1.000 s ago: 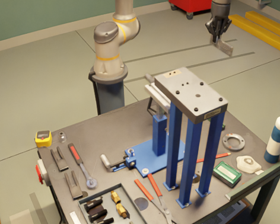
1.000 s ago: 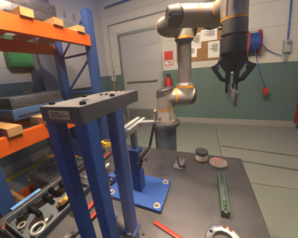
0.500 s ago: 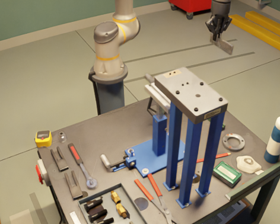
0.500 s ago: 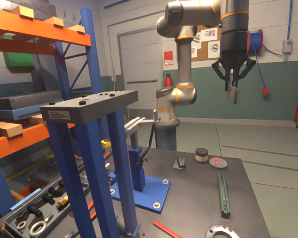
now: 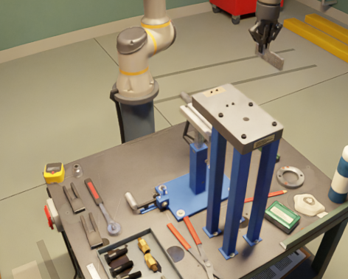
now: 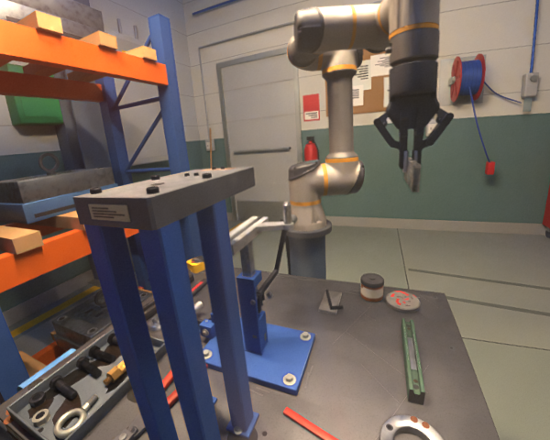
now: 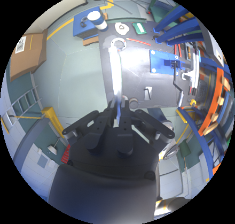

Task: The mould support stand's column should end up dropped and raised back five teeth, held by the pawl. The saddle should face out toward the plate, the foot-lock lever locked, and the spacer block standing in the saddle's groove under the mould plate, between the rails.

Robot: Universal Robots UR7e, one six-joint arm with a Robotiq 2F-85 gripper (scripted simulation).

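The grey spacer block (image 5: 271,58) (image 6: 410,173) (image 7: 116,77) hangs high in the air beyond the bench's far edge, gripped by my closed gripper (image 5: 263,46) (image 6: 409,158) (image 7: 118,106), about level with and off to the side of the mould plate (image 5: 237,115) (image 6: 166,195). The plate rests on blue rails (image 5: 239,192) (image 6: 180,322). The blue support stand (image 5: 197,166) (image 6: 252,310) stands on its base plate behind the rails, its pale saddle (image 5: 194,118) (image 6: 249,228) raised near the plate's height. The foot-lock lever (image 5: 137,203) sticks out from the base toward the bench's front left.
The blue rails and plate fill the bench's middle. A green level (image 6: 413,360), a puck (image 6: 371,286), a disc (image 6: 402,300) and a small wedge (image 6: 331,301) lie on the open side. A steel ring (image 5: 290,176), green box (image 5: 282,216) and tool tray (image 5: 132,254) sit around.
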